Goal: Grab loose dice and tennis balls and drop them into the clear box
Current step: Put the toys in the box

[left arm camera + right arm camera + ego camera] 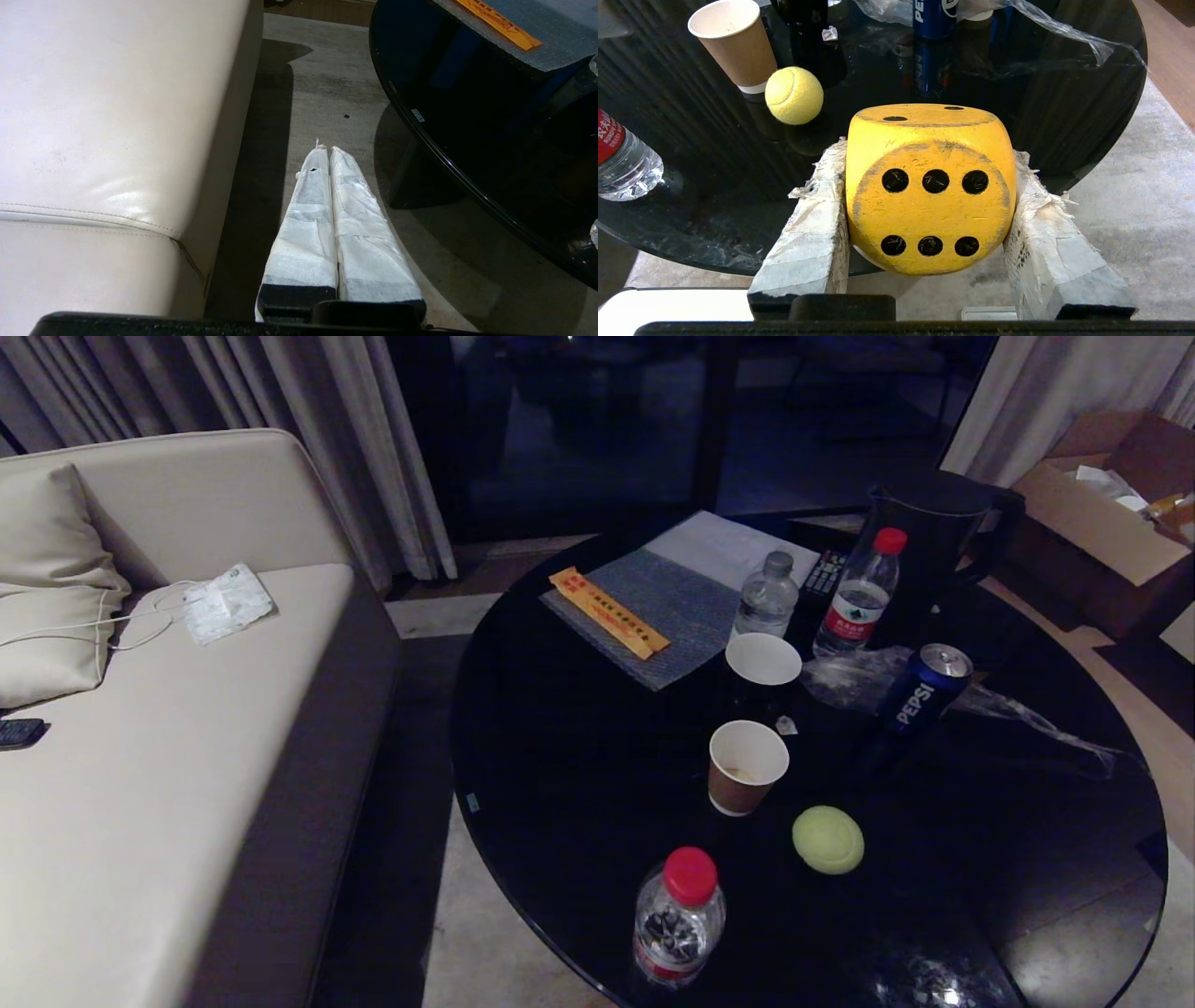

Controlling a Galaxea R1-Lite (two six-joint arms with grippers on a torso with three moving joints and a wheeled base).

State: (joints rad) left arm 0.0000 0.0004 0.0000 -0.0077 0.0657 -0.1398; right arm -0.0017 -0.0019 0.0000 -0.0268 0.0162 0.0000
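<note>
Beside the round black tabletop [579,775], at its nine o'clock, runs a beige sofa [168,784] with a cushion and a tissue pack with a cord. Toward twelve o'clock on the tabletop lie a grey mat [653,616] with an orange strip, and past it a dark kettle [934,532]. Nearer the middle stand two bottles [859,593], a Pepsi can [920,691] on crumpled plastic film, and two paper cups [747,765]. A third bottle [680,919] stands at six o'clock near the rim.

One tennis ball [828,839] rests loose on the tabletop, just beside the brown cup at its four o'clock, apart from everything else, so it looks free to take from above.

Neither arm shows in the head view. The right gripper [931,196] has its padded fingers [817,224] closed on a yellow die [930,186], one on each flat side, the six-pip face toward the wrist camera. It hangs over the tabletop's rim, with floor below; gripping flat faces probably keeps the cube from rolling out. The left gripper [331,154] is idle, fingers pressed together and empty, pointing at the floor between sofa and tabletop.

No clear box shows in any view, nor any other die or second ball. My guess is the die is being carried and the box must be found before it can be dropped.
</note>
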